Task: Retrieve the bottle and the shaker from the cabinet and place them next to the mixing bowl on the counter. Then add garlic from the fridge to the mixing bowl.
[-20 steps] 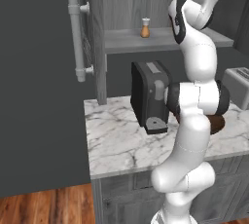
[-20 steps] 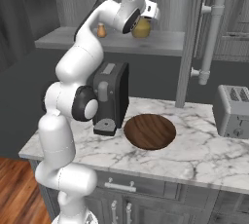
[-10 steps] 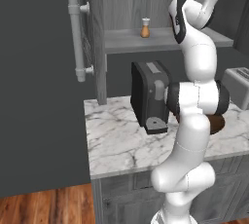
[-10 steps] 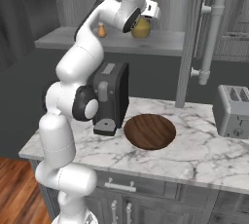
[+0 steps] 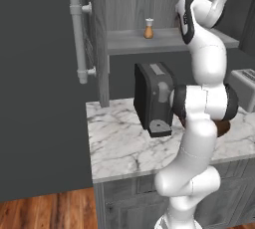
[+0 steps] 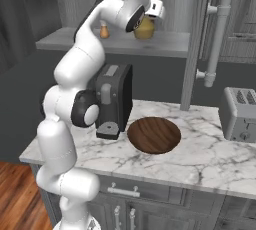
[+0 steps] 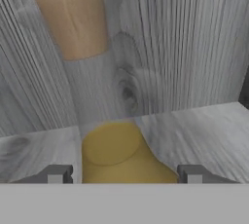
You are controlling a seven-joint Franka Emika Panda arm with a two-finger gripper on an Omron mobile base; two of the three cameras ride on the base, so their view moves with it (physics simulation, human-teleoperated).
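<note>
On the cabinet shelf [image 6: 170, 49] stands the yellow bottle [image 6: 144, 28], and my gripper [image 6: 146, 20] is shut on it from the front. In the hand view the bottle [image 7: 119, 152] sits between my two fingertips [image 7: 58, 174], which rest close against its sides. The small orange shaker [image 5: 149, 29] stands upright on the same shelf, to the left of the bottle [image 6: 104, 30] and apart from the hand. The brown wooden mixing bowl [image 6: 154, 135] rests on the marble counter [image 6: 200, 159] below, with nothing in it.
A dark coffee machine [image 6: 114, 99] stands on the counter left of the bowl, right under the shelf. A toaster [image 6: 240, 114] sits at the counter's right end. The open cabinet door with its long handle [image 6: 217, 39] hangs to the right of the hand.
The jaws have closed in from wide open onto the bottle's sides. The arm has drawn back and up a little, and the bottle is still on the shelf.
</note>
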